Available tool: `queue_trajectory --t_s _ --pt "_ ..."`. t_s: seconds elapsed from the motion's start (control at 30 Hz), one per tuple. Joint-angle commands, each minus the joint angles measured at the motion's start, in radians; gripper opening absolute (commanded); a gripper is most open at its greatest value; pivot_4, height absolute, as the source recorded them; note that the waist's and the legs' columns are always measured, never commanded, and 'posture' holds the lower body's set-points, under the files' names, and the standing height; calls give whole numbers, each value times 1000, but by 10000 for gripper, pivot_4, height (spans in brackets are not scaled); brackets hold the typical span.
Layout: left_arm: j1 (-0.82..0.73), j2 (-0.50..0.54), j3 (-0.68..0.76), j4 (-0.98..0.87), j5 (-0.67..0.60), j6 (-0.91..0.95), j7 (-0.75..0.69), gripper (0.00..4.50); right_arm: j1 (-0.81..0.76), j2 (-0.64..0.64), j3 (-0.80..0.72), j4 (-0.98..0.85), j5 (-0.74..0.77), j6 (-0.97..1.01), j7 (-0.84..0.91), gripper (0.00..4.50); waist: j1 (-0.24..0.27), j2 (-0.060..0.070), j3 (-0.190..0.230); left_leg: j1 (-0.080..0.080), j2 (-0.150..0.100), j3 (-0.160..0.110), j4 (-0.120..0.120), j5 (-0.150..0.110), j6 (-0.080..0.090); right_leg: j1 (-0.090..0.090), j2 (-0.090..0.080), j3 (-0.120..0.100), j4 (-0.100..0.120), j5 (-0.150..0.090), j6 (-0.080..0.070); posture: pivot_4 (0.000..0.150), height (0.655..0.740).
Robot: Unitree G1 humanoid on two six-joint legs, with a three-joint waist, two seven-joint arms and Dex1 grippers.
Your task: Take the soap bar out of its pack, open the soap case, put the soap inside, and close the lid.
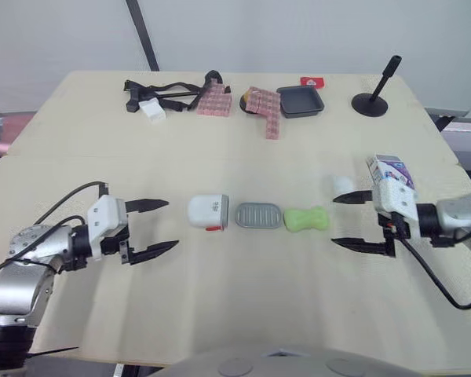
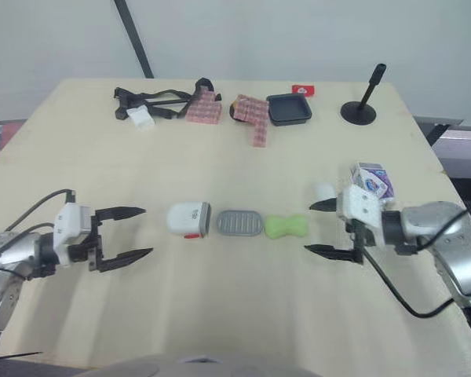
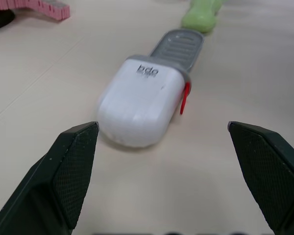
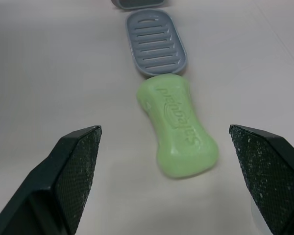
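Observation:
A bare green soap bar point(image 1: 306, 218) lies on the table in the middle, touching the end of a grey ribbed soap tray point(image 1: 259, 215). The white case cover point(image 1: 209, 211) with a red tab lies at the tray's other end. My left gripper point(image 1: 171, 224) is open, just left of the white cover point(image 3: 139, 103), holding nothing. Right of the soap point(image 4: 179, 125), my right gripper point(image 1: 334, 220) is open and points at it with a gap between. The white and purple soap pack point(image 1: 391, 174) stands behind the right gripper.
A small white object point(image 1: 344, 185) sits beside the right gripper. At the table's far side are black straps point(image 1: 165, 96), pink blocks point(image 1: 263, 106), a black tray point(image 1: 301, 101), a red card point(image 1: 312, 81) and a black stand point(image 1: 371, 102).

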Motion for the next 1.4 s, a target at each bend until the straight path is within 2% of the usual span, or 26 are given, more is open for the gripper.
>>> queue_trajectory --t_s 0.03,0.3,0.5,0.73,0.83,1.2,1.3,1.4 --pt "-7 29 31 18 -24 -49 -46 44886 -113 5 80 -15 -41 66 -5 45000 -4 0 0 0 0 0 0 0 0 0 0 0 0 0 0 1500 7374" --pt "5 40 17 -11 -48 -40 -80 44886 -288 52 298 29 -177 139 7 45000 -3 0 0 -1 0 0 0 0 0 -1 0 0 1 0 0 1500 7374" --pt "21 22 -5 -89 -75 -39 -80 44886 -344 80 370 30 -234 223 -9 45000 -2 0 0 -1 0 1 0 0 -1 -1 0 0 1 0 0 1500 7374" --pt "27 -6 -25 -109 -60 -67 -60 44886 -386 112 401 41 -264 280 -19 45000 -2 0 0 -1 1 1 0 2 -4 -1 1 0 3 0 0 1500 7374" --pt "59 -7 -39 -131 -58 -127 -100 44886 -384 110 407 45 -273 270 -8 45000 1 0 0 -1 1 1 0 4 -7 -1 1 0 3 0 0 1500 7374" --pt "64 -16 -51 -133 -58 -123 -55 44886 -392 139 424 71 -300 282 -16 45000 6 0 0 -1 1 2 0 6 -11 -1 1 0 4 0 0 1500 7374" --pt "64 -20 -58 -133 -53 -121 -42 45000 -390 135 434 69 -308 277 -9 36535 7 0 0 -1 1 2 0 6 -11 -1 1 0 4 1 0 1500 7374" --pt "73 -20 -63 -136 -47 -132 -39 45000 -388 131 436 68 -319 272 -5 26168 7 0 0 -1 1 2 0 6 -12 -1 1 0 4 1 1 1500 7374"
